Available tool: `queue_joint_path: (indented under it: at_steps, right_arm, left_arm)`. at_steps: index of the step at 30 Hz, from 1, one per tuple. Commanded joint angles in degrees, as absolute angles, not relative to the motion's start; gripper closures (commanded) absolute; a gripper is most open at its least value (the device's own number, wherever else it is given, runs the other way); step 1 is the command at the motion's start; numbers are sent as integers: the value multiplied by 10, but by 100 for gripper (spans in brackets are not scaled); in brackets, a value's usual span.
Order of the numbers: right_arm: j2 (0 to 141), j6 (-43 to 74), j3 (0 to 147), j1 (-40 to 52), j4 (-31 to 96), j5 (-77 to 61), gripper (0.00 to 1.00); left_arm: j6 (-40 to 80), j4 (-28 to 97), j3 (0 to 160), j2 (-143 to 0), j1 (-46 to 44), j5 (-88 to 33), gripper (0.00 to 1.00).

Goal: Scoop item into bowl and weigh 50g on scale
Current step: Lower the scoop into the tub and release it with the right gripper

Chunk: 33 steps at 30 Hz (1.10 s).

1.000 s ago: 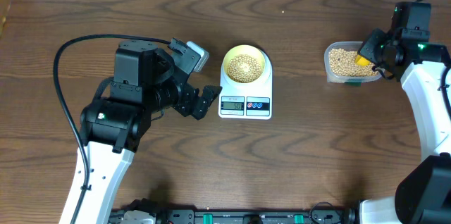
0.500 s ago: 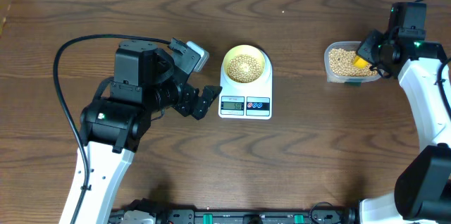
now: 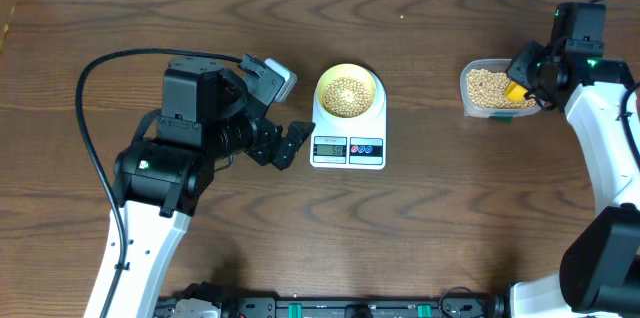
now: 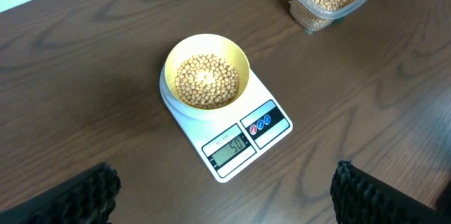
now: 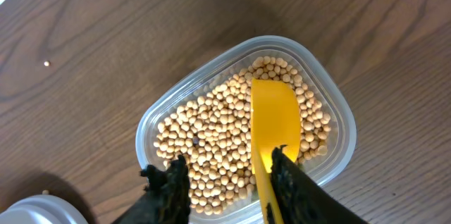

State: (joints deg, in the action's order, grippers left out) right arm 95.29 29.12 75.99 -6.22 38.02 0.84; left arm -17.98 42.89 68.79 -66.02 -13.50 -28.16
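Right tool [image 5: 227, 178] parted since 1 s ago; scoop [image 5: 275, 122] resting on beans [image 5: 204, 146].

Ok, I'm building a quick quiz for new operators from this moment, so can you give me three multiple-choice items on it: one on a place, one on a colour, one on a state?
1. Where does the bowl stand?
A) on the bare tabletop
B) on the scale
C) held up in the air

2. What colour is the scoop lying in the tub?
A) yellow
B) blue
C) red

3. How is the left gripper?
A) shut on the bowl
B) shut on the scoop
C) open, holding nothing

Answers:
1 B: the left wrist view shows the bowl, with beans in it, on the scale's platform.
2 A: the right wrist view shows its yellow blade resting on the tub's contents.
3 C: its fingertips sit far apart at the lower corners of its own view, with nothing between them.
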Motion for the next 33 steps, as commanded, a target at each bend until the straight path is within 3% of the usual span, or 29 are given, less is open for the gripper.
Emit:
queue_joint_path:
  at_steps: [1,5,33]
  right_arm:
    - [957,282,760,-59,380,10,61]
    - [957,243,760,-59,380,14,51]
    - [957,33,760,-60,397,91,31]
  left_arm:
    - [-179,429,685,-662,-132,-285,3]
    - [-179,429,685,-662,-132,-285,2]
    - [-179,429,685,-662,-132,-285,2]
